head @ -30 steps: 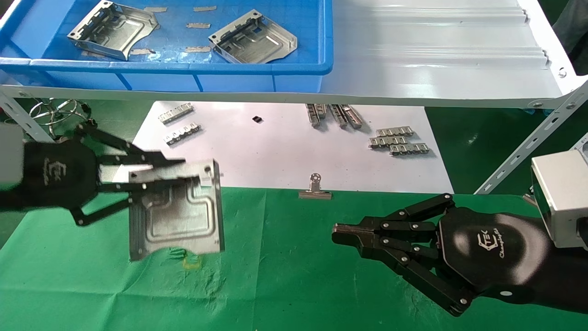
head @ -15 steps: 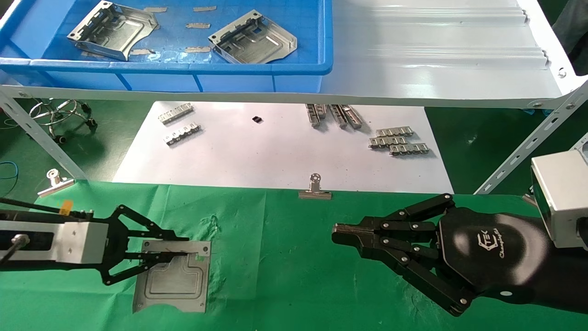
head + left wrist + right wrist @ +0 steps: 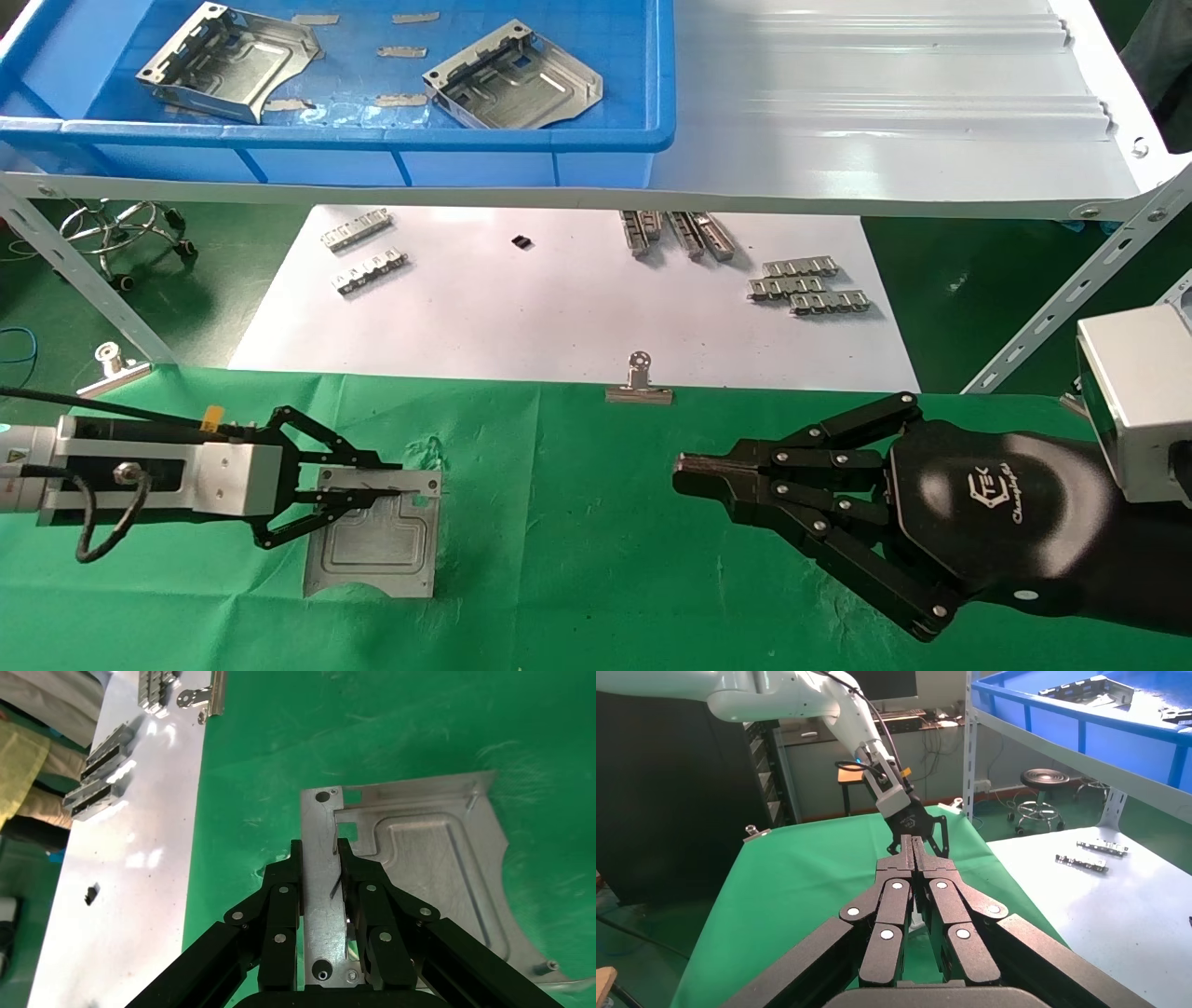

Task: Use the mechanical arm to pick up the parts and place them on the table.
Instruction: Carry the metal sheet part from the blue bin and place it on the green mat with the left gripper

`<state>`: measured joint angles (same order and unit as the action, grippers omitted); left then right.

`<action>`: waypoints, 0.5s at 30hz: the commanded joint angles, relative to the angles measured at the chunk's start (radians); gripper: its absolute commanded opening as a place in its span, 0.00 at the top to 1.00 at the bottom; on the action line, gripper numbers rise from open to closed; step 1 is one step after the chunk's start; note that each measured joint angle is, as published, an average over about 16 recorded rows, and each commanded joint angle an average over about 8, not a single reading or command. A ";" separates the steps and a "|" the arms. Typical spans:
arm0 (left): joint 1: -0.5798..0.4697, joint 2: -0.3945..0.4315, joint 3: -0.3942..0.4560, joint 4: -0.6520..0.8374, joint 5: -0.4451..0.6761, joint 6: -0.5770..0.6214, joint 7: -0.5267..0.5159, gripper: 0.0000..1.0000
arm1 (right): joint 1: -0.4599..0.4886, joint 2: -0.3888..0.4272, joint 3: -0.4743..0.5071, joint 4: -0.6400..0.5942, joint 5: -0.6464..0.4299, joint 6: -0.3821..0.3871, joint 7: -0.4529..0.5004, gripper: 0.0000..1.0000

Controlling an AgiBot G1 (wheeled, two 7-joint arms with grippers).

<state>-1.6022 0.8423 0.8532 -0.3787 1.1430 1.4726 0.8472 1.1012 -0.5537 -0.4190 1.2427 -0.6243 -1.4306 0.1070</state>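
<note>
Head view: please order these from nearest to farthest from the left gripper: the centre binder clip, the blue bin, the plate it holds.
1. Plate, gripped by the left gripper, on the green cloth.
2. Centre binder clip, at the cloth's far edge.
3. Blue bin, up on the shelf.

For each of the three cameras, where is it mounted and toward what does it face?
Head: high, facing down at the table; both arms show.
Left wrist: behind the left gripper, facing down at the part it clamps.
Right wrist: behind the shut right gripper, facing across the table at the left arm.
Shared: head and left wrist views show the part.
</note>
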 commanded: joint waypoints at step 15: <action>-0.011 0.067 0.004 0.143 0.017 -0.030 0.144 0.42 | 0.000 0.000 0.000 0.000 0.000 0.000 0.000 1.00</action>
<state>-1.6137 0.9077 0.8568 -0.2384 1.1596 1.4431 0.9893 1.1012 -0.5537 -0.4190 1.2427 -0.6242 -1.4306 0.1070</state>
